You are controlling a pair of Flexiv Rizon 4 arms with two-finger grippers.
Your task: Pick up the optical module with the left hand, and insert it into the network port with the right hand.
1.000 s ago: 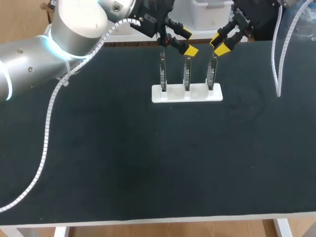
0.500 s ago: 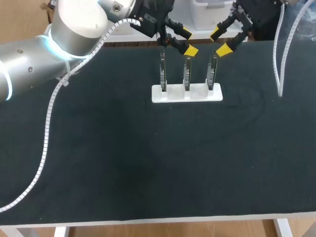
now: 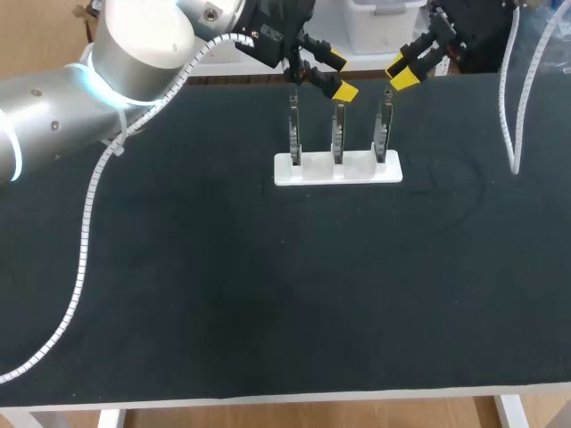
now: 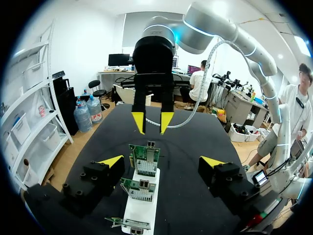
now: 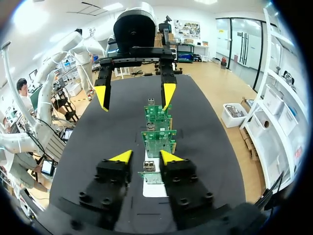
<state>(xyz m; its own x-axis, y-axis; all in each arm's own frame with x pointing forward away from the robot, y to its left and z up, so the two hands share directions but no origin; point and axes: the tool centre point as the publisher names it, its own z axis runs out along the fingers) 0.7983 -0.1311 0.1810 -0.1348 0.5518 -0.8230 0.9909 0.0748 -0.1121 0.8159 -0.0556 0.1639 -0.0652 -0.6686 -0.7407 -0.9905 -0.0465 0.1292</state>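
Observation:
A white holder (image 3: 337, 169) at the table's far side carries three upright green network cards (image 3: 293, 129) (image 3: 337, 132) (image 3: 384, 127), each with metal ports at its top edge. My left gripper (image 3: 337, 77) hangs wide open over the left and middle cards, nothing between its fingers. In the left wrist view the left gripper (image 4: 161, 161) spans the row of cards (image 4: 145, 159). My right gripper (image 3: 401, 73) hovers just behind the right card, its fingers narrowed to a small gap and empty. In the right wrist view the right gripper (image 5: 145, 156) sits above the nearest card (image 5: 149, 176). No loose optical module shows.
The dark table mat (image 3: 268, 285) stretches bare in front of the holder. A white ribbed cable (image 3: 85, 241) from my left arm trails over the table's left part. Another cable (image 3: 504, 116) hangs at the right.
The right gripper's fingers closed to a narrow gap, and it shifted slightly back and to the right. The left arm and the cards kept still.

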